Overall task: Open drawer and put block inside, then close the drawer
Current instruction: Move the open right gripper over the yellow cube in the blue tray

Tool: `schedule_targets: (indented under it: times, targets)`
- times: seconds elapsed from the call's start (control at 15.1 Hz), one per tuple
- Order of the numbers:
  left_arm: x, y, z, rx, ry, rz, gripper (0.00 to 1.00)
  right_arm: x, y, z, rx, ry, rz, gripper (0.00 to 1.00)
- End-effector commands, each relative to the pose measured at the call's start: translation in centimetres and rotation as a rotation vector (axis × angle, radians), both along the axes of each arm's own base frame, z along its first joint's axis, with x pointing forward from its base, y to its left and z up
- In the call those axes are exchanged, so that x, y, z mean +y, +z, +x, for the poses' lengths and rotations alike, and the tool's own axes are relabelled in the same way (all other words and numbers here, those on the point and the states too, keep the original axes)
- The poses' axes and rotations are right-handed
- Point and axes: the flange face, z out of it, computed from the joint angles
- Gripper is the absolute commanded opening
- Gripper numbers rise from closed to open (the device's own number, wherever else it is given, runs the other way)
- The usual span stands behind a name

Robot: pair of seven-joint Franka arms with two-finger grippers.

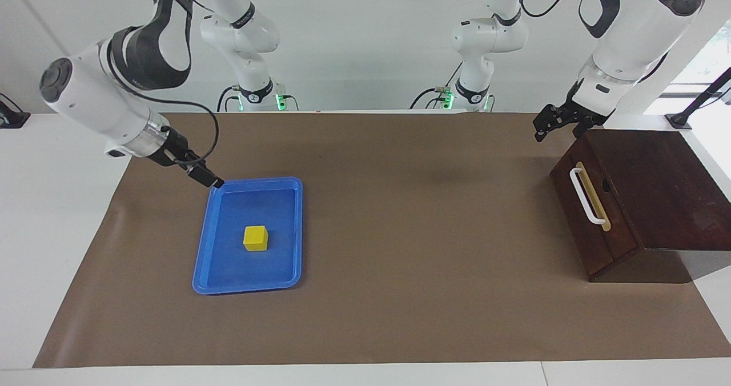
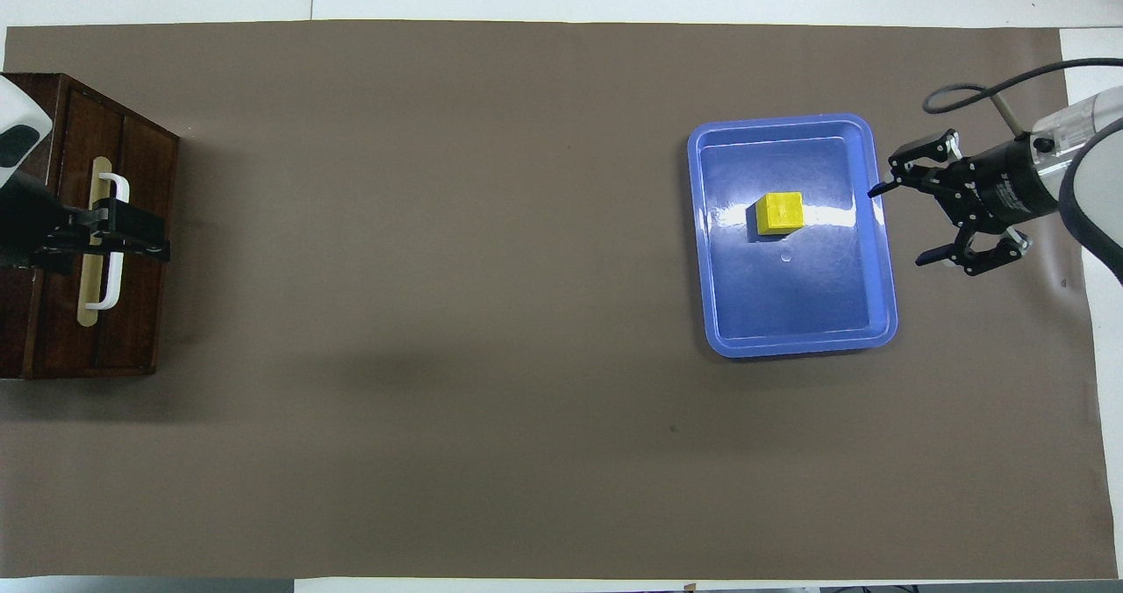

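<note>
The block (image 1: 255, 238) (image 2: 780, 211), a small yellow cube, lies in the middle of the blue tray (image 1: 251, 286) (image 2: 798, 346). My right gripper (image 1: 212, 181) (image 2: 895, 226) is open and well above the table near the tray, at the rim toward the right arm's end of the table, pointing at the block but apart from it. The drawer (image 1: 618, 229) (image 2: 88, 132) of the dark wooden box is shut, its white handle (image 1: 587, 196) (image 2: 110, 290) facing the tray. My left gripper (image 1: 557, 130) (image 2: 140, 238) hangs open and empty in the air above the handle, and this arm waits.
A brown mat (image 1: 422, 294) covers the table between the tray and the box. The box stands at the left arm's end of the table, partly off the mat's edge.
</note>
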Motion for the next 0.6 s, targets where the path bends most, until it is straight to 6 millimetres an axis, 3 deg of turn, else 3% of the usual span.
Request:
schedule_targets:
  times: [0.0, 0.27, 0.53]
  targets:
    - [0.1, 0.7, -0.4, -0.011, 0.004, -0.012, 1.0, -0.3, -3.7, 1.4, 0.079, -0.193, 0.106, 1.0]
    - [0.1, 0.6, -0.4, -0.006, 0.004, -0.012, 1.0, -0.7, -9.7, 4.2, 0.219, -0.304, 0.167, 1.0]
    - [0.1, 0.6, -0.4, -0.011, 0.004, -0.012, 1.0, -1.4, -11.2, 5.2, 0.263, -0.388, 0.224, 1.0]
